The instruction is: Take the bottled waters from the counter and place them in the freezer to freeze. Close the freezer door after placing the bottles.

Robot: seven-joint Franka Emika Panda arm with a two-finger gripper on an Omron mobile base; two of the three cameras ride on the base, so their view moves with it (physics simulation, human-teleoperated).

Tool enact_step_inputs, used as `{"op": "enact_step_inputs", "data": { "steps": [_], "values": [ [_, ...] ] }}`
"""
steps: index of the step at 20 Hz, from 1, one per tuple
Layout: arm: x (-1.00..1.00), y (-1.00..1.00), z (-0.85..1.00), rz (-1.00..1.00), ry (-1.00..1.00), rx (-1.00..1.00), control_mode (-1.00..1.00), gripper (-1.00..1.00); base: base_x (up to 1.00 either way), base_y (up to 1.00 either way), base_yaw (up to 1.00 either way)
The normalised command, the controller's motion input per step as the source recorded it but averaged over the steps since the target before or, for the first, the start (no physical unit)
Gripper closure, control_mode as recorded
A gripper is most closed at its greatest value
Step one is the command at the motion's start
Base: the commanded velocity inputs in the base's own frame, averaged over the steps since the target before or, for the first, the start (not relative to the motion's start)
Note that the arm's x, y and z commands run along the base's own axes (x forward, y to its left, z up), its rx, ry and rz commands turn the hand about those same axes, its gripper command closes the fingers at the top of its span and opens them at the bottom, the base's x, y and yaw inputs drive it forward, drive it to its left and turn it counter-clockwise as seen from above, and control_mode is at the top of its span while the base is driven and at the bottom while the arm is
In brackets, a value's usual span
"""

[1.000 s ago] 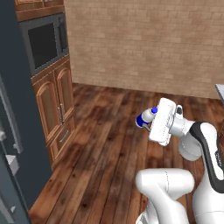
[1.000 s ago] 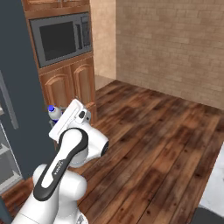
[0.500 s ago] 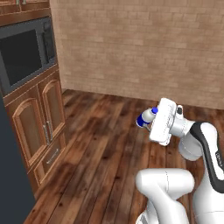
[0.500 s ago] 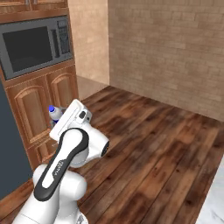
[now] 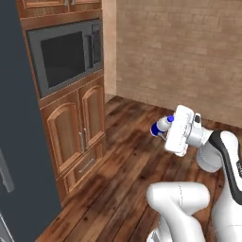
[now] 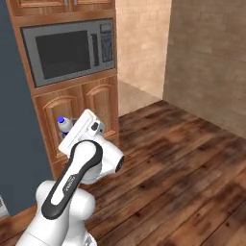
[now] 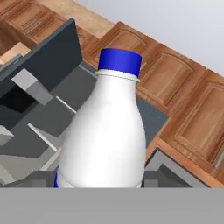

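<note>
Hand view | gripper (image 7: 99,186) clamped on a white bottle (image 7: 105,131) with blue cap, frame centre | freezer (image 5: 19,142) at left edge of the left base view | risk: bottle clips the wooden cabinet (image 5: 78,132) or freezer door edge if the base turns tight.

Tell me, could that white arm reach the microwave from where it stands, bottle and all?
Probably not yet. The gripper holds a white bottle with a blue cap, out over the wooden floor. The microwave sits higher and well to the side, with open floor between them.
</note>
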Motion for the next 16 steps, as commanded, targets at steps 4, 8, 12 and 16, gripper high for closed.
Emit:
{"op": "enact_step_inputs", "data": {
  "steps": [4, 8, 12, 16],
  "values": [
    [0.00, 0.00, 0.00, 0.00, 0.00, 0.00, 1.00, 1.00, 0.28, 0.22, 0.63],
    [0.00, 0.00, 0.00, 0.00, 0.00, 0.00, 1.00, 1.00, 0.27, 0.04, 0.61],
    [0.00, 0.00, 0.00, 0.00, 0.00, 0.00, 1.00, 1.00, 0.27, 0.00, 0.58],
    [0.00, 0.00, 0.00, 0.00, 0.00, 0.00, 1.00, 1.00, 0.22, 0.11, 0.50]
  ]
}}
